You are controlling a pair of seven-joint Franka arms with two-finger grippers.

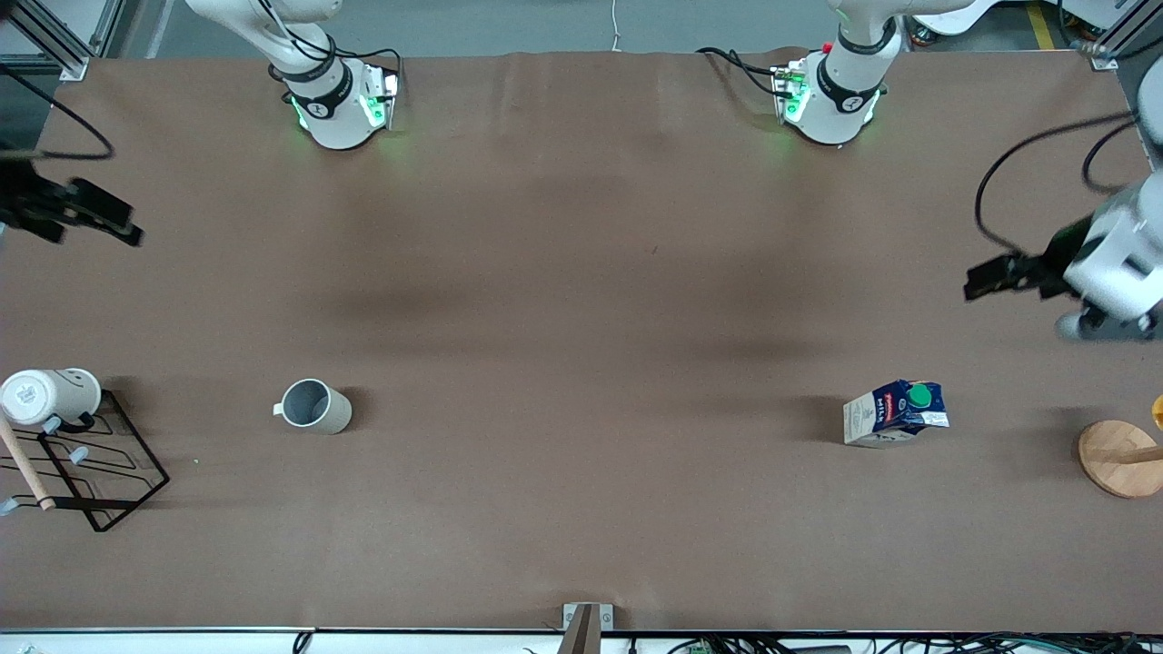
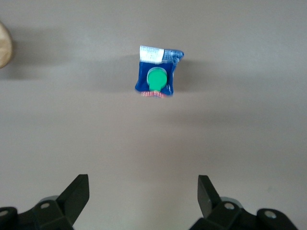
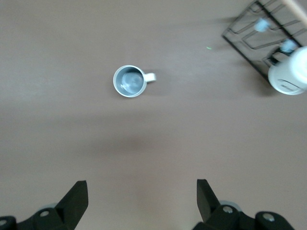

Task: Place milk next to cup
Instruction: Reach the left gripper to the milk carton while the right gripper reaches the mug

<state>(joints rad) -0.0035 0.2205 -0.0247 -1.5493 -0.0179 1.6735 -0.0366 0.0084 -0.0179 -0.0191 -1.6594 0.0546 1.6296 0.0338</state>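
The milk point(image 1: 895, 413) is a blue and white carton with a green cap, standing on the table toward the left arm's end. It also shows in the left wrist view point(image 2: 158, 72). The cup point(image 1: 313, 406), beige-grey with a small white handle, stands toward the right arm's end, well apart from the milk. It also shows in the right wrist view point(image 3: 129, 81). My left gripper point(image 1: 995, 275) point(image 2: 143, 191) is open and empty, up over bare table beside the milk. My right gripper point(image 1: 95, 218) point(image 3: 141, 191) is open and empty, up over bare table at its end.
A black wire rack point(image 1: 100, 472) point(image 3: 249, 33) with a cream-white mug point(image 1: 50, 395) point(image 3: 290, 72) on it stands at the right arm's end, beside the cup. A round wooden base point(image 1: 1122, 457) point(image 2: 4, 45) stands at the left arm's end, beside the milk.
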